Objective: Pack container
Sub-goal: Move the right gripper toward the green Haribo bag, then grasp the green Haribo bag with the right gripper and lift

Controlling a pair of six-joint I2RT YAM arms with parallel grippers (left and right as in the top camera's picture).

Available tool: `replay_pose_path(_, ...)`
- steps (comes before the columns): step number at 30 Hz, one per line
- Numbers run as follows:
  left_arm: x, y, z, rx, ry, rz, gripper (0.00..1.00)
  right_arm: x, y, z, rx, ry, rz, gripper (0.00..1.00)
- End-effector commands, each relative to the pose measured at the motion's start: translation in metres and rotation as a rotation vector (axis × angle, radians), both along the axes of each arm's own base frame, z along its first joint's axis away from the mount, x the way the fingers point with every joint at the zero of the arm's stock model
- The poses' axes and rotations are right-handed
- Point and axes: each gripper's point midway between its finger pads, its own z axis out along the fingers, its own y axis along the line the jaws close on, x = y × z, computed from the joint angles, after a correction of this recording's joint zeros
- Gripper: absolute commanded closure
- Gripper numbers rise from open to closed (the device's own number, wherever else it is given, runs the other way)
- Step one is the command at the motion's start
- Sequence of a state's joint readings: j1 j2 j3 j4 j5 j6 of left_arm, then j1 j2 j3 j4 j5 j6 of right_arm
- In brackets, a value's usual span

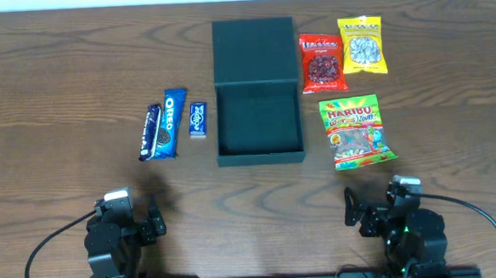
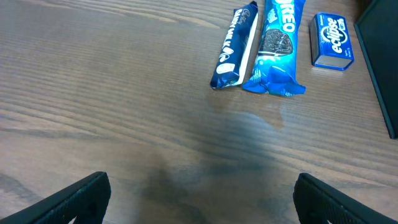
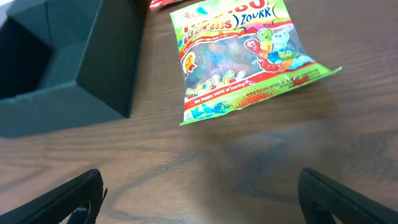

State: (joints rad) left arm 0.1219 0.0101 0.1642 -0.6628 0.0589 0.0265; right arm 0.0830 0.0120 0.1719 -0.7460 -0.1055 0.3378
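The dark teal container [image 1: 260, 158] stands open at the table's middle, its lid [image 1: 253, 49] laid flat behind it and its inside empty. It also shows in the right wrist view [image 3: 93, 74] and at the left wrist view's right edge [image 2: 379, 56]. Left of it lie a dark blue bar [image 1: 151, 132], an Oreo pack [image 1: 171, 123] and a small Eclipse box [image 1: 198, 120]. Right of it lie a Haribo bag [image 1: 356, 132], a red packet [image 1: 322, 63] and a yellow packet [image 1: 361, 44]. My left gripper [image 2: 200, 202] and right gripper [image 3: 200, 199] are open and empty near the front edge.
The Oreo pack [image 2: 277, 46], dark blue bar [image 2: 235, 46] and Eclipse box [image 2: 332, 40] lie ahead of my left gripper. The Haribo bag [image 3: 242, 59] lies ahead of my right gripper. Both arm bases sit at the table's front edge.
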Motion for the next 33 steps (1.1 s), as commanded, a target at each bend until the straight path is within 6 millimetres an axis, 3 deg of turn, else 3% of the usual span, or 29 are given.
replay_pose_path(1, -0.002, 0.003, -0.003, 0.004, 0.01, 0.015, 0.05, -0.001, 0.005, -0.002, 0.195, 0.044, -0.101, 0.01)
replay_pose_path(4, -0.002, 0.003, -0.003, 0.004, 0.01, 0.015, 0.05, -0.005, 0.021, 0.0, 0.461, 0.123, -0.167, 0.01)
replay_pose_path(11, -0.002, 0.003, -0.003, 0.004, 0.01, 0.015, 0.05, -0.011, 0.048, 0.013, 0.599, 0.159, -0.052, 0.01)
replay_pose_path(18, -0.002, 0.003, -0.003, 0.004, 0.01, 0.015, 0.05, -0.001, 0.078, 0.078, 0.572, -0.104, 0.263, 0.01)
replay_pose_path(20, -0.002, 0.003, -0.003, 0.004, 0.01, 0.015, 0.05, 0.006, 0.078, 0.096, 0.539, -0.177, 0.289, 0.01)
replay_pose_path(22, -0.002, 0.003, -0.003, 0.004, 0.01, 0.015, 0.05, 0.018, 0.072, 0.102, 0.443, -0.191, 0.278, 0.01)
replay_pose_path(26, -0.002, 0.003, -0.003, 0.004, 0.01, 0.015, 0.05, 0.049, 0.06, 0.093, 0.221, -0.108, 0.261, 0.01)
replay_pose_path(28, -0.002, 0.003, -0.003, 0.004, 0.01, 0.015, 0.05, 0.077, 0.044, 0.087, 0.084, -0.046, 0.209, 0.01)
replay_pose_path(33, -0.002, 0.003, -0.003, 0.004, 0.01, 0.015, 0.05, 0.119, 0.018, 0.078, -0.13, 0.037, 0.134, 0.01)
